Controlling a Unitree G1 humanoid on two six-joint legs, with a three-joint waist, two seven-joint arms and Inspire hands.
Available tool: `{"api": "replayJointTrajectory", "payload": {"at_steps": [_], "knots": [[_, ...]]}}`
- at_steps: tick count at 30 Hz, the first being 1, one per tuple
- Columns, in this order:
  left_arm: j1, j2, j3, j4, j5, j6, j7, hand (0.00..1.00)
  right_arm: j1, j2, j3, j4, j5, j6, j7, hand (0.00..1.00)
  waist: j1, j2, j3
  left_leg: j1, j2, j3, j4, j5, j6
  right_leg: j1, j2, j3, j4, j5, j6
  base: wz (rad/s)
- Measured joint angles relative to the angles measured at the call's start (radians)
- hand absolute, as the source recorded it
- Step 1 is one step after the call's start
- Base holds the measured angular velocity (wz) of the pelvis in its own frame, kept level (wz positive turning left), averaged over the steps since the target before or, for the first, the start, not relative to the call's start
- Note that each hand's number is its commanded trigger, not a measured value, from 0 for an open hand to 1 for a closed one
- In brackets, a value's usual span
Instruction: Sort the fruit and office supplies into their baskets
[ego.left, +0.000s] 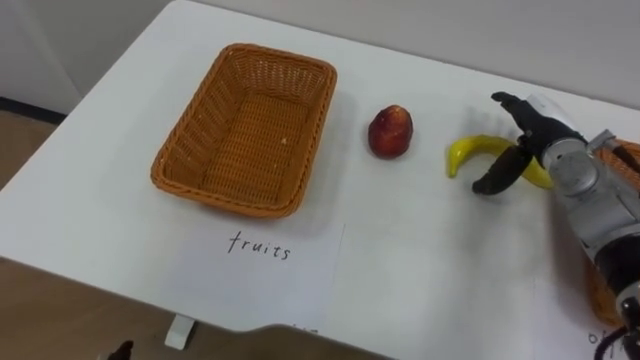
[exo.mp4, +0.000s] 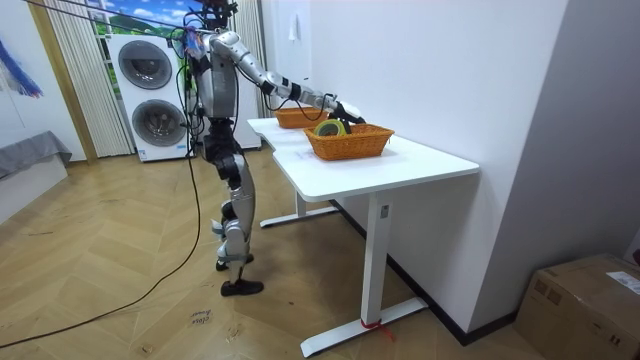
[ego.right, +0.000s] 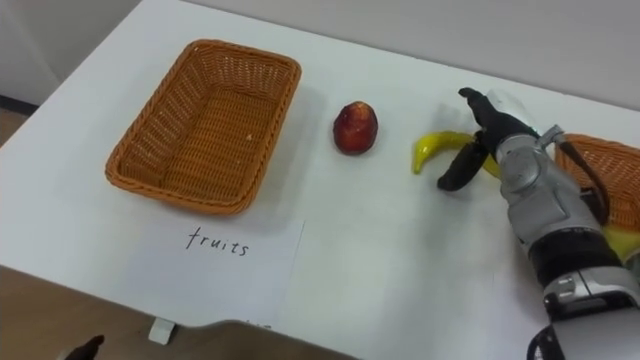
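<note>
The curved yellow banana (ego.left: 468, 149) lies lengthwise on the white counter. Its tip is pointed at the red apple (ego.left: 390, 131), and it is straddled by the spread right hand (ego.left: 545, 140).

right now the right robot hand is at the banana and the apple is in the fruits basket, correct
No. The left eye view shows the apple on the table, between the fruits basket and the banana, not in the basket. The right robot hand is at the banana.
</note>
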Motion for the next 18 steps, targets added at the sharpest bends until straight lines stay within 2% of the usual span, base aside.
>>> {"api": "replayJointTrajectory", "payload": {"at_steps": [3, 7, 14, 18], "knots": [[-0.001, 0.0, 0.0, 0.001, 0.0, 0.001, -0.012, 0.0, -0.003, -0.012, 0.016, 0.008, 0.011, 0.002, 0.027, 0.0, 0.005, -0.006, -0.0036, 0.0, 0.0, -0.004, 0.007, 0.002, -0.001, 0.0, 0.0, -0.002, 0.0, 0.0, 0.0, 0.0], [-0.015, 0.0, 0.0, 0.005, 0.0, 0.001, -0.035, 0.0, -0.011, -0.017, 0.018, 0.021, 0.01, 0.019, 0.075, 0.0, 0.011, -0.01, -0.0028, -0.001, -0.001, -0.017, 0.01, 0.002, -0.001, 0.005, -0.002, -0.015, 0.0, 0.0, -0.001, 0.06], [-0.019, 0.002, -0.001, 0.011, 0.0, 0.001, -0.046, 0.0, -0.039, -0.017, 0.033, 0.061, 0.009, 0.023, 0.148, 0.0, 0.024, -0.023, 0.0082, -0.01, -0.001, -0.025, 0.01, 0.002, -0.002, 0.004, 0.001, -0.021, -0.001, 0.003, -0.004, 0.03], [-0.02, 0.003, -0.001, 0.017, 0.0, 0.001, -0.046, 0.0, -0.046, -0.018, 0.04, 0.074, 0.01, 0.036, 0.171, 0.0, 0.033, -0.025, 0.0092, -0.01, -0.001, -0.026, 0.011, 0.002, -0.002, 0.004, 0.001, -0.022, -0.002, 0.005, -0.004, 0.0]]}}
